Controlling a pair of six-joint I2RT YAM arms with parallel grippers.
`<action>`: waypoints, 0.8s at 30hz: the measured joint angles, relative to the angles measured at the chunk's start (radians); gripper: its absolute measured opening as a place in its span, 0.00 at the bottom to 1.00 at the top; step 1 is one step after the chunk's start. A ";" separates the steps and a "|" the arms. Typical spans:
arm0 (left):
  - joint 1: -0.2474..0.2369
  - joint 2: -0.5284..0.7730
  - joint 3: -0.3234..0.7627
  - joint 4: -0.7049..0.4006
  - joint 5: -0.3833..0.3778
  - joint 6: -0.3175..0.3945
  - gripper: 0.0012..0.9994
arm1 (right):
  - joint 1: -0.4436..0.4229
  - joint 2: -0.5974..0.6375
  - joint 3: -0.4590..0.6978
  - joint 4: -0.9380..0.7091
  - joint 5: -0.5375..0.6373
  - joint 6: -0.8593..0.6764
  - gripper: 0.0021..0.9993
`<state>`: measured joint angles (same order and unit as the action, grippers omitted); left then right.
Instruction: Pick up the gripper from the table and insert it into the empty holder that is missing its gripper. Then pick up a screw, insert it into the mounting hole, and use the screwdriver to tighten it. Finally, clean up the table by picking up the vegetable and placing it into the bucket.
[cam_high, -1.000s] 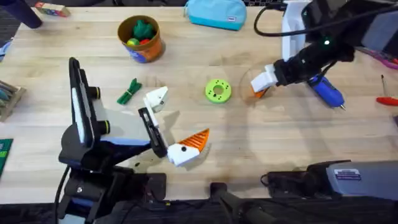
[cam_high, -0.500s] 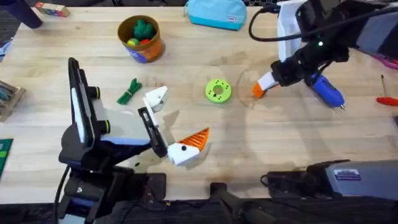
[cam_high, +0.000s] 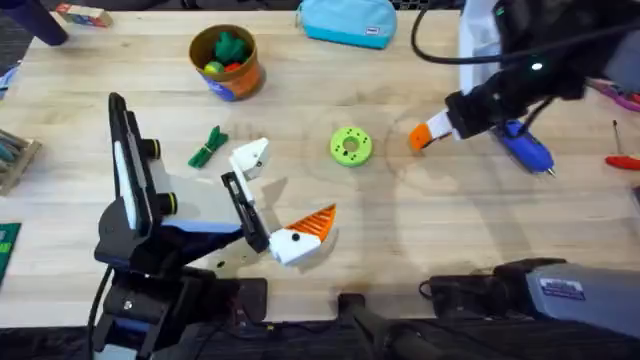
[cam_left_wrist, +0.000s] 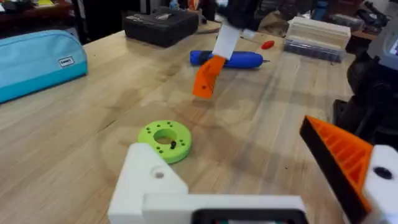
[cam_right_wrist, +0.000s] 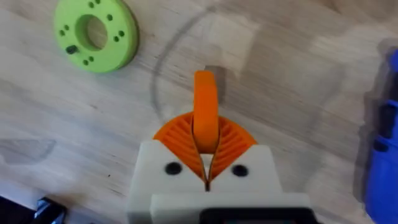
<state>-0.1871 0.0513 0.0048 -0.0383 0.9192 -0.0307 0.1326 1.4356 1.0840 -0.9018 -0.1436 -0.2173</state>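
The right gripper (cam_high: 420, 136) is held over bare wood just right of the lime-green disc (cam_high: 350, 146), its orange pads (cam_right_wrist: 206, 115) closed on a small orange piece. The left gripper (cam_high: 300, 236) is parked low near the table's front, one white-and-orange finger mounted on the black holder (cam_high: 245, 213); it is wide open. Its other finger, plain white, is seen beside the holder's tip, the vegetable (cam_high: 208, 147) left of it. The bucket (cam_high: 227, 62) is farther back.

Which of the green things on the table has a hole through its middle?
The lime-green round disc, lying flat near the table's centre. The dark-green vegetable to its left is long and forked, with no hole.
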 joint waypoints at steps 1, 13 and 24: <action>0.000 0.000 0.000 0.000 0.000 0.000 0.99 | 0.000 -0.030 0.002 -0.008 0.000 0.000 0.01; 0.000 0.000 0.000 0.000 0.000 0.000 0.99 | -0.065 -0.171 0.013 -0.018 -0.363 0.000 0.01; 0.000 0.000 0.000 0.000 0.000 0.000 0.99 | -0.153 -0.165 -0.272 0.298 -0.908 0.087 0.01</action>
<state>-0.1871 0.0513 0.0048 -0.0383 0.9187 -0.0304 -0.0208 1.2703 0.8121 -0.6037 -1.0521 -0.1300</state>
